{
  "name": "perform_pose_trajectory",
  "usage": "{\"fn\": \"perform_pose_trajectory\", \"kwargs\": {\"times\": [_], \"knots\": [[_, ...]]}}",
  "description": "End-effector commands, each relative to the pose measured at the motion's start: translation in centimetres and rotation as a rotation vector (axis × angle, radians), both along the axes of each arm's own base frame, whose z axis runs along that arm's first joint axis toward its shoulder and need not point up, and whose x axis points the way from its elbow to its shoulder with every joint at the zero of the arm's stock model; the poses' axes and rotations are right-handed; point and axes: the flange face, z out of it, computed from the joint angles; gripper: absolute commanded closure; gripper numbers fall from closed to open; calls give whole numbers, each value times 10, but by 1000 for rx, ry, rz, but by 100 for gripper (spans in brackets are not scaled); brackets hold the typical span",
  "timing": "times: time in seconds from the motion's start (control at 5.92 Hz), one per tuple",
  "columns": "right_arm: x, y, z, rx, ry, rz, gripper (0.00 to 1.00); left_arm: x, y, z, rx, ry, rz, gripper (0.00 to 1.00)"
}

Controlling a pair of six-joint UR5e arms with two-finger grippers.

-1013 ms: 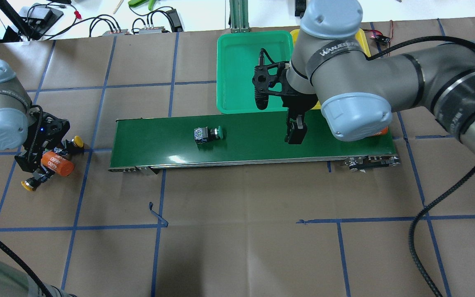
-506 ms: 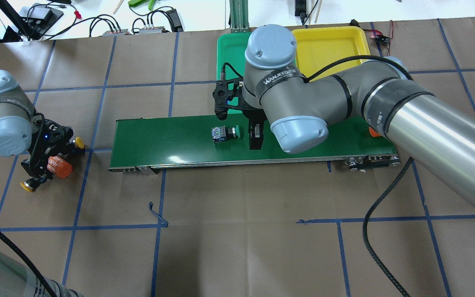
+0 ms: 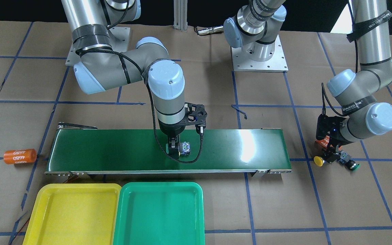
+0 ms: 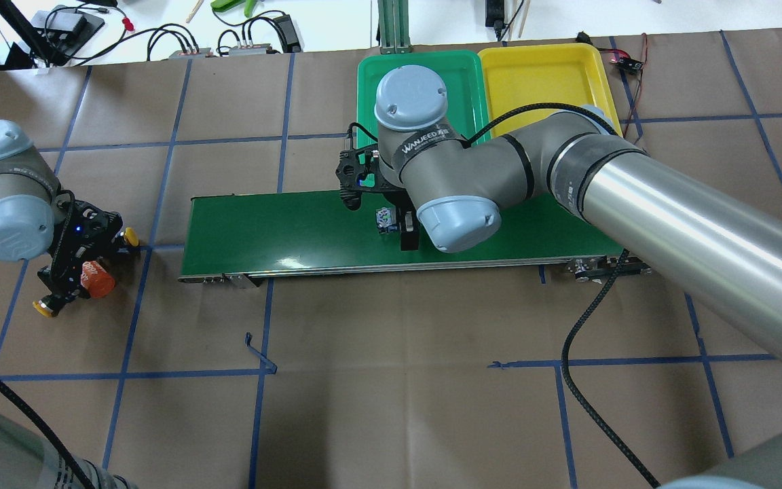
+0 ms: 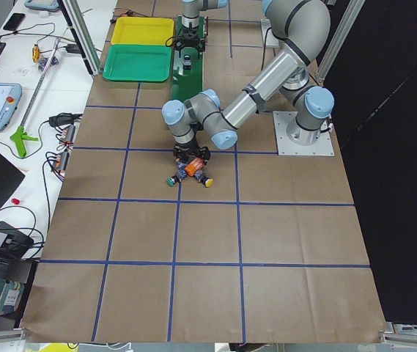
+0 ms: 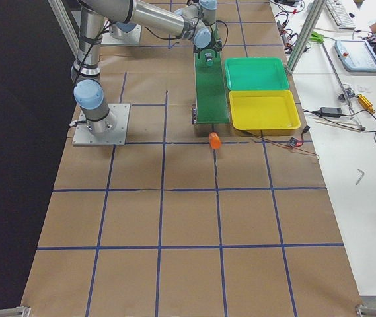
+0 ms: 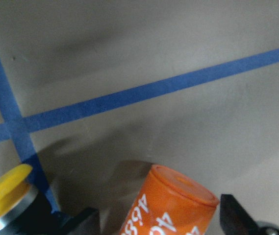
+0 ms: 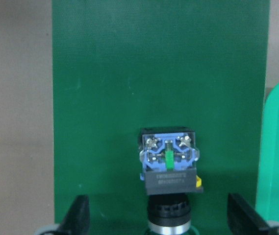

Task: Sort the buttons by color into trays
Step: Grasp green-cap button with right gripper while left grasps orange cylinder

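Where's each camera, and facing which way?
Front-facing: across the table, facing the robot; left arm, right arm, right gripper at button.
Overhead: behind the robot, looking down forward; both arms.
Exterior left: table's left end, looking along; left arm nearest.
Exterior right: table's right end; right arm nearest.
Left wrist: down at paper; fingers flank orange cylinder.
Right wrist: down at belt; fingers flank the button.
Shared by front-facing and overhead: green tray, yellow tray.

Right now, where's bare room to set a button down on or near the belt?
Both the green tray and yellow tray are bare. The conveyor belt is free at both ends, either side of the right gripper, which straddles a green button mid-belt. Crowded: at the left gripper, an orange cylinder with yellow buttons beside it.
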Motion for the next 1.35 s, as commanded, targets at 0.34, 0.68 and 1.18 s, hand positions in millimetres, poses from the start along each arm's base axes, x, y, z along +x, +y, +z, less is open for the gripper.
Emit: {"fn": "perform_pose_trajectory", "kwargs": {"times": [0.34,0.68,1.18], "knots": [[-70,-9,-14,41,36,-52,41,20,7,-3,-1,3,36,9],[-88,-14,-5,16,86,-12,81,20,3,3,-24,9,49,77],[-112,-35,56,-103,81,21,91,-9,-18,62,-16,-16,246,100]]}}
